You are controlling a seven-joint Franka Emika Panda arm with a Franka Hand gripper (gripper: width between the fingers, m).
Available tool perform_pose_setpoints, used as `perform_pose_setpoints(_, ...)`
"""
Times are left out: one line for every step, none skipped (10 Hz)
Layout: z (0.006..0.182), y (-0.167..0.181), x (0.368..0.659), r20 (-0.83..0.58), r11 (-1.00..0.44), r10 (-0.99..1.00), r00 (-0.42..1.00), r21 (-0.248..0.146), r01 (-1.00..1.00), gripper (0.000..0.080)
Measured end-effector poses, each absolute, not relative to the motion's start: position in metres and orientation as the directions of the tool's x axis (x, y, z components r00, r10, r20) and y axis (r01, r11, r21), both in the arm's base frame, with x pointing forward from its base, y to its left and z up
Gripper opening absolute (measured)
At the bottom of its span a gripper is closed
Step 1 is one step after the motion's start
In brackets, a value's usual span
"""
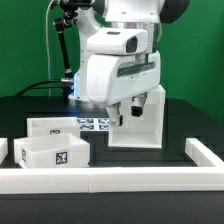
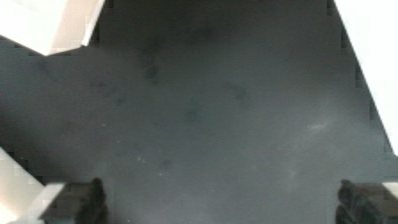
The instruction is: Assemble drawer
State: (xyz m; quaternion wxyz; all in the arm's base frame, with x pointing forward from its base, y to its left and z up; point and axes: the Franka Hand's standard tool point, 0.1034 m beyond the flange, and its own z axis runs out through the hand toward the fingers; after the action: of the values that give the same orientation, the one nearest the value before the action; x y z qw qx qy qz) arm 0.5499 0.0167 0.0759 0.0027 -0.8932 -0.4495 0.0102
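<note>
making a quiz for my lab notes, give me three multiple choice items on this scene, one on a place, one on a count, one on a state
1. Where do the small drawer boxes stand relative to the large casing?
A. on the exterior view's left of it
B. on top of it
C. inside it

2. How many small drawer boxes are on the table?
A. one
B. two
C. four

3. What state is the hand in?
A. shut on a box
B. shut on the casing
C. open, holding nothing

Answers:
1 A: both boxes sit apart from the casing, on the exterior view's left.
2 B: two open-topped boxes show, one behind the other.
3 C: in the wrist view the fingers stand wide apart with only dark table between them.
</note>
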Motion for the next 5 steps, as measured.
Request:
perform_pose_setpoints(0.0758,0.0167,0.5499,-0.016,-0.596,0.803,0.596,-0.014,0.803,0.0649)
perform_pose_setpoints(0.0758,0.0167,0.5499,-0.016,-0.596,0.803,0.596,-0.014,0.803,0.0649)
perform_pose_setpoints(0.0758,0.0167,0.5499,-0.016,-0.596,0.803,0.596,-0.014,0.803,0.0649)
perform_pose_setpoints(0.0758,0.0167,0.5499,-0.016,-0.596,0.803,0.596,-0.014,0.803,0.0649)
perform_pose_setpoints(0.0758,0.0167,0.5499,-0.016,-0.596,0.803,0.596,-0.014,0.803,0.0649)
